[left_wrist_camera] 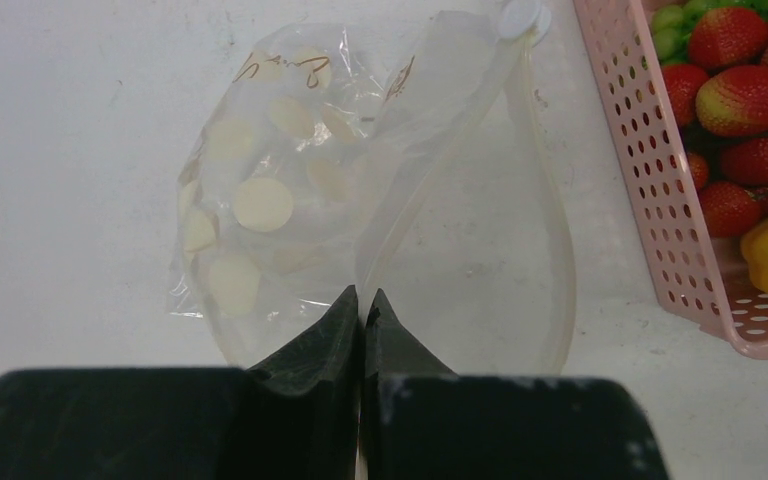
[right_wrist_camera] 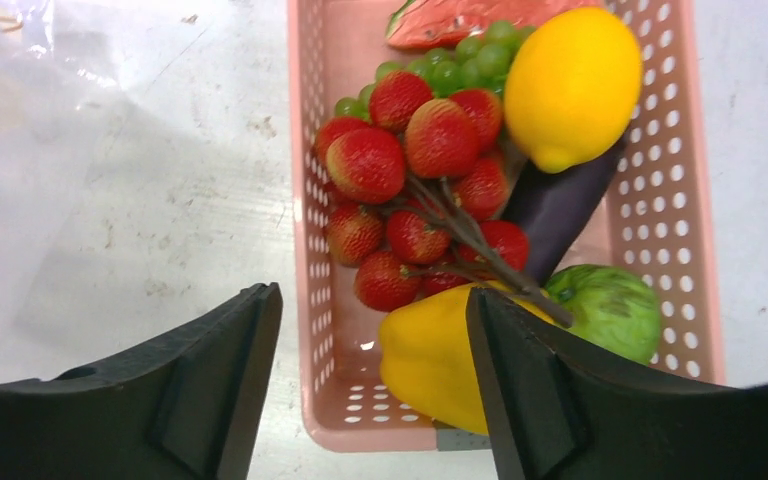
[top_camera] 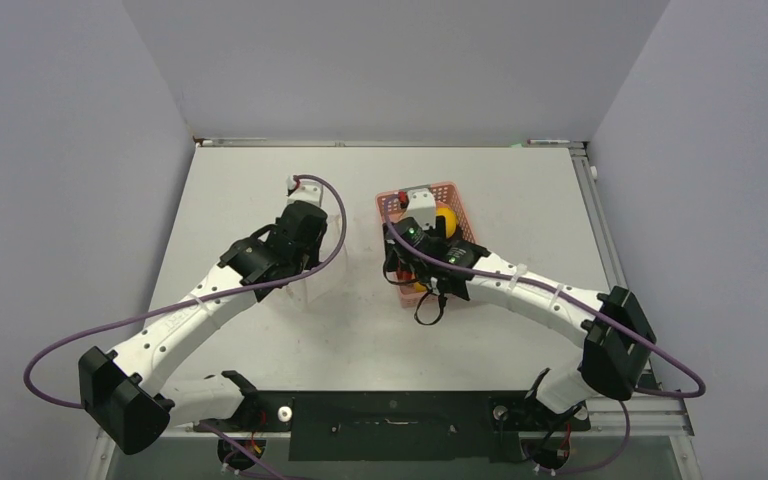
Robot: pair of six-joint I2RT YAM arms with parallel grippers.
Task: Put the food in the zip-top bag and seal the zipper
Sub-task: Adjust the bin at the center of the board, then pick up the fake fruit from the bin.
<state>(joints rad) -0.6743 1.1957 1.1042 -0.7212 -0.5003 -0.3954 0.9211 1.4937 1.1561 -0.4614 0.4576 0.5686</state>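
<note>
The zip-top bag hangs crinkled from my left gripper, its mouth gaping open. My left gripper is shut on the zipper, on one lip of the mouth; the white slider sits at the far end. The food lies in the pink basket: yellow bell pepper, lemon, green piece, red cluster, purple eggplant. My right gripper is open and empty above the basket's near left corner, one finger outside the wall, the other over the pepper.
The basket stands right of centre under my right gripper; my left gripper is to its left. Green grapes and a watermelon slice also lie in it. Walls enclose the table.
</note>
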